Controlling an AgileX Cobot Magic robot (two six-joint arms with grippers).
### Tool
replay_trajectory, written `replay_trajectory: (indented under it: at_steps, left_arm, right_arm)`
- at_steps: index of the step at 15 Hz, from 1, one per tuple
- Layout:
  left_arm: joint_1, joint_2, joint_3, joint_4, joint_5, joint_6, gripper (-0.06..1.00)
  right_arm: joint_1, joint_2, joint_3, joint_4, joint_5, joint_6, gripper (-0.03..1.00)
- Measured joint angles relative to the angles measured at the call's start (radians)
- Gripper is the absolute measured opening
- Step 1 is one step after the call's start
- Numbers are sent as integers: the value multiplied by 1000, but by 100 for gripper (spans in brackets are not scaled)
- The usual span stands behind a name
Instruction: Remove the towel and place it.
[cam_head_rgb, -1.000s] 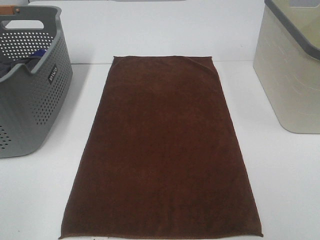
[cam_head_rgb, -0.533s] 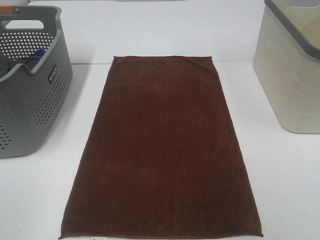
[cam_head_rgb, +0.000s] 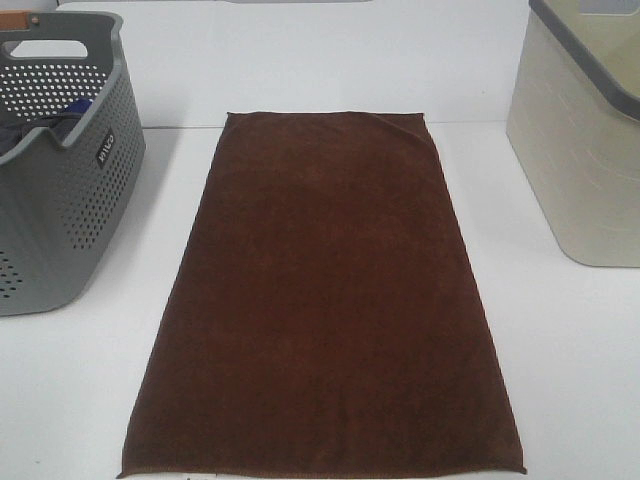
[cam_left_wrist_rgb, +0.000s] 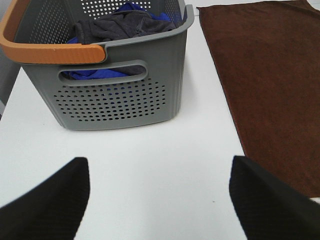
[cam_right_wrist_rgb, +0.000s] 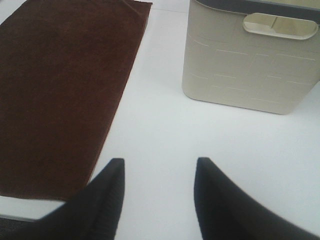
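The dark brown towel (cam_head_rgb: 325, 300) lies spread flat on the white table, long side running from front to back between the two baskets; it also shows as the towel (cam_left_wrist_rgb: 270, 85) and the towel (cam_right_wrist_rgb: 60, 85) in the wrist views. My left gripper (cam_left_wrist_rgb: 160, 187) hovers open over bare table, its black fingers (cam_left_wrist_rgb: 45, 205) wide apart, in front of the grey basket and beside the towel's left edge. My right gripper (cam_right_wrist_rgb: 157, 197) is open with nothing between its fingers, above the table by the towel's near right corner. Neither gripper appears in the high view.
A grey perforated basket (cam_head_rgb: 60, 200) with an orange handle (cam_left_wrist_rgb: 50, 50) stands at the left, holding dark blue and grey cloths (cam_left_wrist_rgb: 120, 25). A cream basket (cam_head_rgb: 585, 150) with a grey rim stands at the right, also seen as the cream basket (cam_right_wrist_rgb: 250, 60).
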Motion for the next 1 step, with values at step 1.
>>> replay_trajectory:
  at_steps: [1]
  left_arm:
    - [0,0,0,0,0,0,74]
  right_arm:
    - [0,0,0,0,0,0,43]
